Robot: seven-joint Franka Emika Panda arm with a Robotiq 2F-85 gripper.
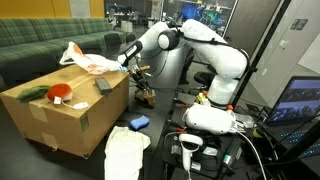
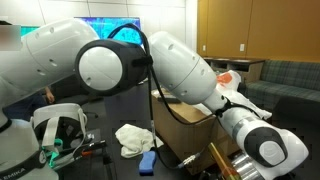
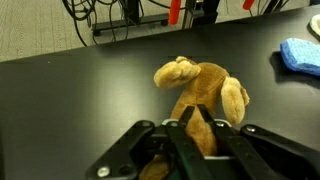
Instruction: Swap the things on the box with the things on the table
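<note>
My gripper [image 3: 186,118] is shut on a brown plush toy [image 3: 203,88] and holds it over a dark surface. In an exterior view the gripper [image 1: 134,70] is beside the right end of the cardboard box [image 1: 62,122], and the plush [image 1: 145,94] hangs below it. On the box lie a green item [image 1: 31,93], a red item [image 1: 60,91], a grey item [image 1: 102,86] and a white and orange plastic bag [image 1: 86,61]. A blue item [image 1: 138,122] and a white cloth [image 1: 126,152] lie on the dark surface below.
A green sofa [image 1: 40,45] stands behind the box. The robot base [image 1: 210,115] and a screen [image 1: 296,100] stand to the right. The white cloth [image 2: 133,138], the blue item [image 2: 148,160] and the box [image 2: 196,128] also show past the arm; the blue item [image 3: 300,55] shows at the wrist view's edge.
</note>
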